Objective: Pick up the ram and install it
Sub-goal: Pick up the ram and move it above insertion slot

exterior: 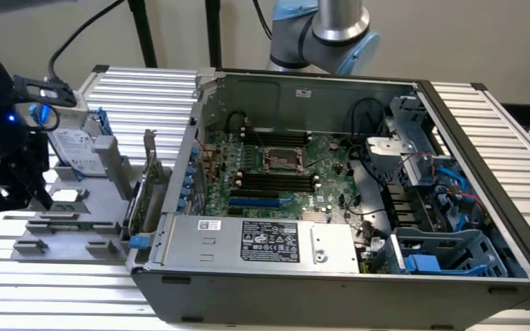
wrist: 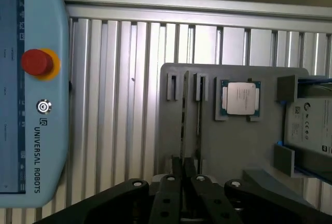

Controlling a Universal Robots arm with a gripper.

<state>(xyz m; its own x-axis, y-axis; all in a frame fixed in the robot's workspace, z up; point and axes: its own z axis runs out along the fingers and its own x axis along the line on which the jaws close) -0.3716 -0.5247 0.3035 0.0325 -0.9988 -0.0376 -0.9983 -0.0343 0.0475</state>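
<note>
The gripper (wrist: 185, 176) is at the ram (wrist: 182, 130); depth unclear, it may already touch. The ram is on edge at the gray tray (wrist: 244, 146) at the exterior view's left, its long axis pointing straight away from the gripper.

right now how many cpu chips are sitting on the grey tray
1. The cpu chip lies flat in a recess of the grey tray, beside the hard drive. The claw hides part of the tray.

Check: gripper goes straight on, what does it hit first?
Probably the gray holder straight ahead of the gripper; depth unclear, it may already touch the ram.
</note>
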